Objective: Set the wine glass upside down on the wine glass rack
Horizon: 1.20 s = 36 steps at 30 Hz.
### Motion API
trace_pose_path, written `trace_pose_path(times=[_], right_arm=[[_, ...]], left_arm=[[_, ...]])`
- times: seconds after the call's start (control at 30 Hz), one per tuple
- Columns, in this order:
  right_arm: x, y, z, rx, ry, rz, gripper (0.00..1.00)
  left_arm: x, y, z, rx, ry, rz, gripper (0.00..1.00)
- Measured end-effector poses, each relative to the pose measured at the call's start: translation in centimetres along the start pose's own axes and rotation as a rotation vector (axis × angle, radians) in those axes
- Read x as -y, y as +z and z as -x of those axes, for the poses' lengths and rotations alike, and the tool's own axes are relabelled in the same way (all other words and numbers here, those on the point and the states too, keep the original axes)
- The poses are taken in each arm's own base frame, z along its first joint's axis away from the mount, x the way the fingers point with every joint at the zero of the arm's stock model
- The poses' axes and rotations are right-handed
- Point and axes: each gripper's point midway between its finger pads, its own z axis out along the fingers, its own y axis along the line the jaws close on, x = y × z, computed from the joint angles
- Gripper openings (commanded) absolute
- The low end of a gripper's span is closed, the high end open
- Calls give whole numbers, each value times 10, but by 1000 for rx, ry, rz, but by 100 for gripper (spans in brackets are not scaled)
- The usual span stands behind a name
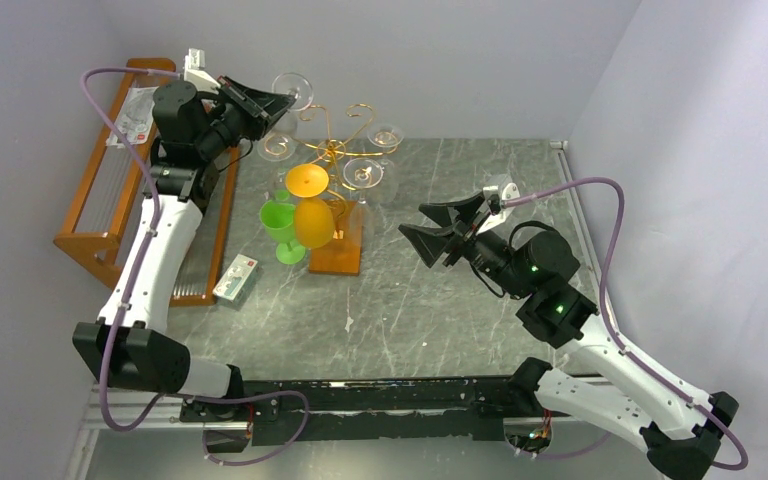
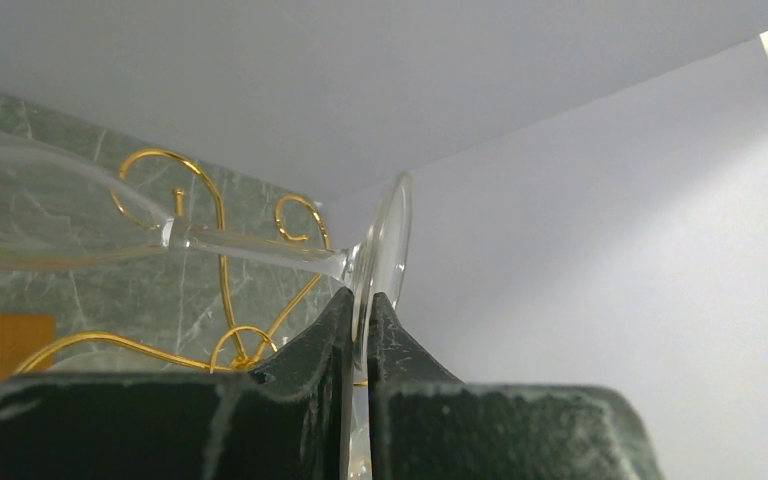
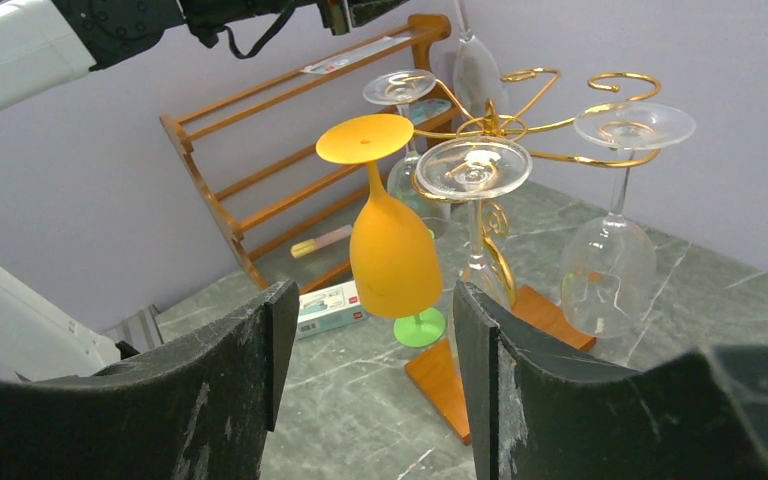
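Left gripper pinches the clear wine glass by its foot rim beside the gold wine glass rack, close to the back wall; right gripper gapes empty.

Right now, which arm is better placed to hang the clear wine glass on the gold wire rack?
Left. The left hand holds the clear glass by the foot near the gold rack; the right hand is open, empty.

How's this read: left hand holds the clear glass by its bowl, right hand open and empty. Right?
No. Left hand pinches the glass by its foot, not the bowl; the left wrist view shows it. Right hand is open and empty, as said.
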Motion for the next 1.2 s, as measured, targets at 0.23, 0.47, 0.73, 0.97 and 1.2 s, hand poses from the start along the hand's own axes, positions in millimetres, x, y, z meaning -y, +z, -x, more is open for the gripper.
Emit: trace_pose_path(times=[0.23, 0.47, 0.73, 0.97, 1.2], right_arm=[[-1, -1, 1, 2, 14, 2, 61], [-3, -3, 5, 14, 25, 7, 61], [-4, -3, 5, 14, 36, 9, 61], [-5, -3, 5, 13, 41, 11, 61], [-5, -3, 5, 14, 42, 11, 61]], left_arm=[[9, -11, -2, -1, 21, -22, 5], [7, -14, -12, -42, 18, -29, 5], [7, -16, -18, -73, 22, -41, 5], [10, -17, -28, -125, -7, -80, 5], [7, -7, -33, -161, -53, -104, 5]])
